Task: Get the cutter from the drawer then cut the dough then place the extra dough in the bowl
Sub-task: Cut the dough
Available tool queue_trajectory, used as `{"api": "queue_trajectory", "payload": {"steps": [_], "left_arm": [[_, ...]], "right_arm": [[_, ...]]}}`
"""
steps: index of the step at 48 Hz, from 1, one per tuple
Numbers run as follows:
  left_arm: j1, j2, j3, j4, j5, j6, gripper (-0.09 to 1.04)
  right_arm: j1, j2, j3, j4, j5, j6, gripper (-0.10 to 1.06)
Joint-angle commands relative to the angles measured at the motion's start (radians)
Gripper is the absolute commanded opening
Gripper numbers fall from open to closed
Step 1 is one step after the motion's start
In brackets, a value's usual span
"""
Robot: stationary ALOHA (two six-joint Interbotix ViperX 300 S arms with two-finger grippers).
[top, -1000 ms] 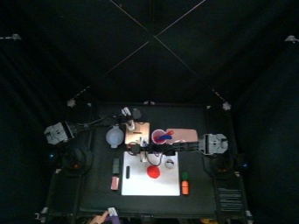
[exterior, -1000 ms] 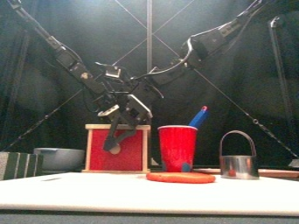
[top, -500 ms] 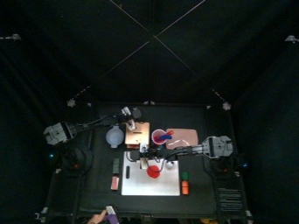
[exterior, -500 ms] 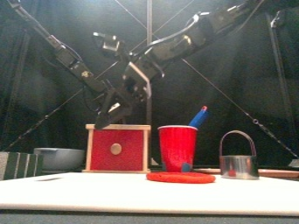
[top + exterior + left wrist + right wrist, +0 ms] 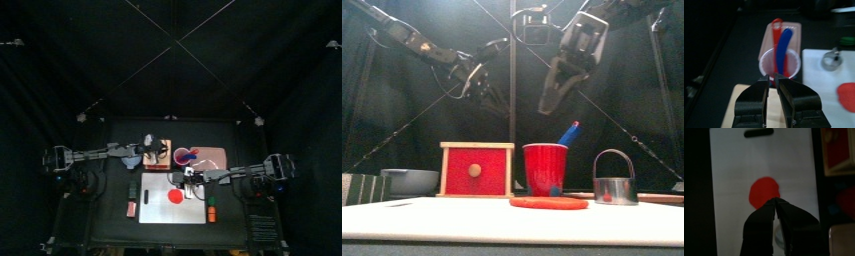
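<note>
The cutter (image 5: 615, 180) stood upright on the white cutting board (image 5: 422, 215). Seen from the front, it was at 3 o'clock of the flat red dough (image 5: 549, 202) and clear of it. Behind the board, the wooden box (image 5: 476, 170) showed its red drawer front flush, at about 10 o'clock of the dough. The red cup (image 5: 545, 170) holding a blue knife (image 5: 569, 132) stood at the dough's 12 o'clock. The blue-grey bowl (image 5: 409, 180) sat at 9 o'clock of the box.

Both hands hung high above the table, touching nothing. The left hand (image 5: 773, 77) was over the box top, its jaws drawn in to a thin slit and empty, with the cup ahead of it. The right hand (image 5: 775, 201) was clenched, tips meeting and empty, pointing down over the dough.
</note>
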Motion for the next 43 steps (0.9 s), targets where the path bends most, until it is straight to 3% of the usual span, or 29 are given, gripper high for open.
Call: {"api": "queue_trajectory", "payload": {"steps": [1,5,8,14,34,43], "left_arm": [[-0.049,-0.066,0.114,-0.044,-0.293,0.002,0.61],[-0.074,-0.095,0.213,-0.087,-0.476,0.002,0.61],[-0.095,-0.107,0.258,-0.132,-0.529,0.003,0.61],[-0.115,-0.114,0.281,-0.198,-0.531,0.006,0.61],[-0.112,-0.114,0.318,-0.190,-0.529,0.008,0.61],[-0.112,-0.112,0.330,-0.192,-0.531,0.008,0.61]], "right_arm": [[-0.020,-0.054,0.048,-0.012,0.011,-0.002,0.79],[-0.021,-0.066,0.092,-0.040,0.011,-0.002,0.79],[-0.020,-0.067,0.112,-0.054,0.011,-0.002,0.79],[-0.021,-0.058,0.141,-0.043,-0.008,0.000,0.80],[-0.021,0.028,0.126,-0.009,-0.075,0.000,0.78],[-0.018,0.014,0.103,-0.006,-0.041,0.002,0.53]]}}
